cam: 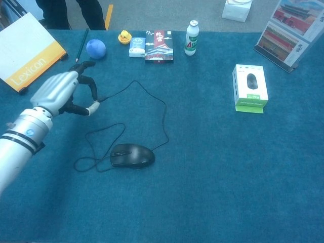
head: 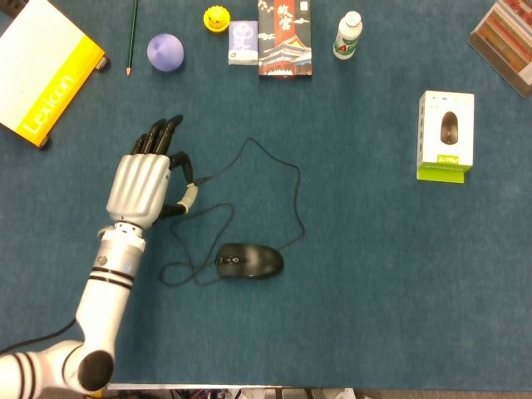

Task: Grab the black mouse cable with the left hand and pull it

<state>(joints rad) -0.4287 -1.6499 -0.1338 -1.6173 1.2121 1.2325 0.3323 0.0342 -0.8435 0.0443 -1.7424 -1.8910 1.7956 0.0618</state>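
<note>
I count one hand [head: 143,184] in my two views, the left; one black mouse [head: 248,261] with one cable [head: 293,199] looping from it; one boxed mouse [head: 445,135]; one white and yellow book [head: 41,71]; one pencil [head: 131,37]; one blue ball [head: 165,51]; one yellow duck toy [head: 216,17]; one small white box [head: 243,42]; one dark box [head: 284,37]; one small bottle [head: 348,36]; one picture stand [cam: 289,33] at the far corner of the one blue table [head: 391,283].

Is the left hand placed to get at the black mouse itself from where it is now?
Probably yes: the left hand pinches the cable, and only loose cable lies between it and the mouse.
</note>
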